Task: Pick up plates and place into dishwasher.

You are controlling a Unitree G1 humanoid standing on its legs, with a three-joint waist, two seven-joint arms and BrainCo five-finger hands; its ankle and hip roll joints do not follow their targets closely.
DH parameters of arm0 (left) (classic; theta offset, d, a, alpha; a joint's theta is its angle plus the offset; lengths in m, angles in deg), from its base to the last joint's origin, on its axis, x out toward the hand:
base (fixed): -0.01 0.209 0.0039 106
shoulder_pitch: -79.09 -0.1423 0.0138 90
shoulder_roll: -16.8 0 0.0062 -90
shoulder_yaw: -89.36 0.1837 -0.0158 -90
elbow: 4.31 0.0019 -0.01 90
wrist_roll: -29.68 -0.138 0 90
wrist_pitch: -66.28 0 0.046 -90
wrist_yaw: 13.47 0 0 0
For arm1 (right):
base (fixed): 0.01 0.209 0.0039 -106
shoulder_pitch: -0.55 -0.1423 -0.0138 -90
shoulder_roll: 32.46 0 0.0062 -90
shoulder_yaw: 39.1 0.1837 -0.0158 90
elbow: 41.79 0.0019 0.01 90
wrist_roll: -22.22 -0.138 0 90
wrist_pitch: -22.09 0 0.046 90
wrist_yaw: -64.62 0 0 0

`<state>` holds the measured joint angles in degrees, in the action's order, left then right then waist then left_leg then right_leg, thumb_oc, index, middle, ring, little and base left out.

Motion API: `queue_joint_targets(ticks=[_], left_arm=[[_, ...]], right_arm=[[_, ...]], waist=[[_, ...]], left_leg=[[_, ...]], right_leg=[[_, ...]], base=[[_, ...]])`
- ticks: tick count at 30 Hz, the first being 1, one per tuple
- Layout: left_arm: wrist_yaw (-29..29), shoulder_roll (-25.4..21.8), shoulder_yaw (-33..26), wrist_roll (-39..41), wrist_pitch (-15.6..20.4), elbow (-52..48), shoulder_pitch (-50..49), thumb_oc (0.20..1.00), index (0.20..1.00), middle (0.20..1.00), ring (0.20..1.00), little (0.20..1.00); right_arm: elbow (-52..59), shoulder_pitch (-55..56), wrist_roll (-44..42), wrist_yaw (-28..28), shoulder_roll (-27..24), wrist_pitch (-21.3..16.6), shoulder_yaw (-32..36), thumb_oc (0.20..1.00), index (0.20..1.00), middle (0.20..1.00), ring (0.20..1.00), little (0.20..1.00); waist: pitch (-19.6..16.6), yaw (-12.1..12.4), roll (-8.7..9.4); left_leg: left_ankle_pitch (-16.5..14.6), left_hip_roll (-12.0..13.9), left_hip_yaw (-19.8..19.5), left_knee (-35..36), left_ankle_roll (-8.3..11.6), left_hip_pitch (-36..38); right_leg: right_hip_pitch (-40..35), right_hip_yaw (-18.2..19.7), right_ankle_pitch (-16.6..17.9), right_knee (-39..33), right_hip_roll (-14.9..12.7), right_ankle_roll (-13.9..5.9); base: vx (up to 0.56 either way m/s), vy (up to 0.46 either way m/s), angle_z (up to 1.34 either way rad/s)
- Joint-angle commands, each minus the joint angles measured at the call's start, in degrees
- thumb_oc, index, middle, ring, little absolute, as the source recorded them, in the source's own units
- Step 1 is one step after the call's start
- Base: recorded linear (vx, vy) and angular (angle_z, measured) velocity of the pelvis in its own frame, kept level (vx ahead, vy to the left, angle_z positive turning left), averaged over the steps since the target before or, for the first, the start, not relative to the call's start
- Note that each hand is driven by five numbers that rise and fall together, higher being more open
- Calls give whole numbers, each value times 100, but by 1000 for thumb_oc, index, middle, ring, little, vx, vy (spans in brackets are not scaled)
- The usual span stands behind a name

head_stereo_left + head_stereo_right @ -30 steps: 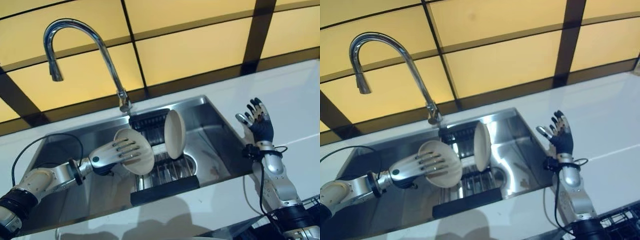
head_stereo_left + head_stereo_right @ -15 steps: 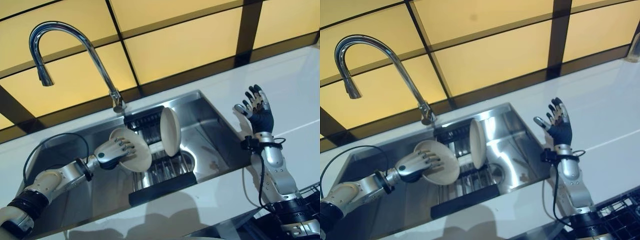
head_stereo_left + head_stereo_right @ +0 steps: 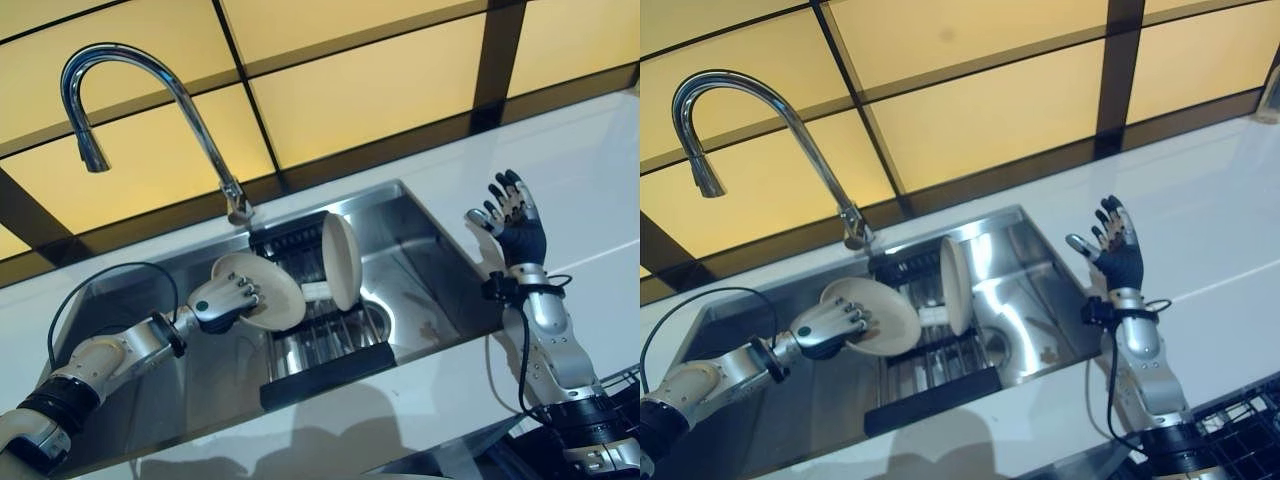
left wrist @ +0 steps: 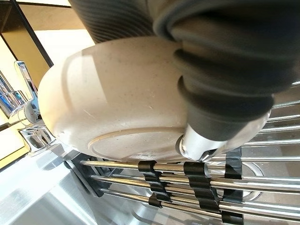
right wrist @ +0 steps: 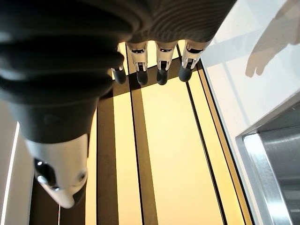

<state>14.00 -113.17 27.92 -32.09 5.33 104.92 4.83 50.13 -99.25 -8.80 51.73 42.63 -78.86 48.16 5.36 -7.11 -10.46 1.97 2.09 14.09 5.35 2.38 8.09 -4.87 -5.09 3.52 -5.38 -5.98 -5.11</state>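
Gripping step underway: left hand (image 3: 222,303) has its fingers curled over the rim of a beige plate (image 3: 262,292) at centre-left of the head views, thumb behind it per the left wrist view. That plate is tilted over the left end of the wire rack (image 3: 330,345) spanning the sink (image 3: 420,255); I can't tell whether it rests on the bars or hangs clear of them. A second plate (image 3: 340,260) stands on edge in the rack just right of it, centre frame, apart from the first.

Right hand (image 3: 515,225) is raised over the white counter (image 3: 590,190) at right of frame, fingers spread, holding nothing (idle). Faucet (image 3: 150,100) arches across upper left.

Next move, my read: lift the held plate up and out of the sink without clipping the upright plate or the faucet neck, then carry it toward the dishwasher. A dark wire basket (image 3: 1245,435) shows at the lower right corner of the right eye view, possibly its rack, can't confirm. The grip sits only on the rim, so slip is the risk on the swing.

Versus 1 s ago: fingers were splayed flat across the plate's face; now they're bunched at its left edge, and the plate lies flatter. Whole view shifted too, so camera moved. Right hand's pose is unchanged.
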Motion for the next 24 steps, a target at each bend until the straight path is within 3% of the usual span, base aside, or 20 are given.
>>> queue_joint_targets(ticks=[1,7,12,24], left_arm=[[110,-15,-218,328,-177,411,406,200,200,200,200,200],[593,-1,-674,1166,-764,430,207,200,200,200,200,200],[934,196,-1210,1284,-789,350,-62,200,200,200,200,200],[1147,27,-1359,1299,-1054,74,94,200,200,200,200,200]], right_arm=[[-160,462,123,81,-41,-179,-43,1000,1000,1000,1000,1000],[-140,542,150,68,44,-252,-30,1000,1000,1000,1000,1000],[-106,620,268,84,244,-300,42,1000,1000,1000,1000,1000],[28,128,545,178,101,-387,-50,1000,1000,1000,1000,1000]], waist=[[29,-76,267],[-16,14,364],[-94,123,477],[-295,389,675]], left_leg=[[-834,-375,98,-292,-265,47],[-832,-359,42,-232,-262,73],[-827,-319,4,-197,-255,84],[-817,-225,-112,-140,-216,116]], right_leg=[[116,-170,-582,329,-101,-195],[65,-221,-571,271,-81,-183],[7,-297,-564,210,-62,-176],[-146,-497,-552,74,-1,-154]], base=[[0,0,0],[-6,-5,0],[-23,-29,1],[-40,-27,4]])
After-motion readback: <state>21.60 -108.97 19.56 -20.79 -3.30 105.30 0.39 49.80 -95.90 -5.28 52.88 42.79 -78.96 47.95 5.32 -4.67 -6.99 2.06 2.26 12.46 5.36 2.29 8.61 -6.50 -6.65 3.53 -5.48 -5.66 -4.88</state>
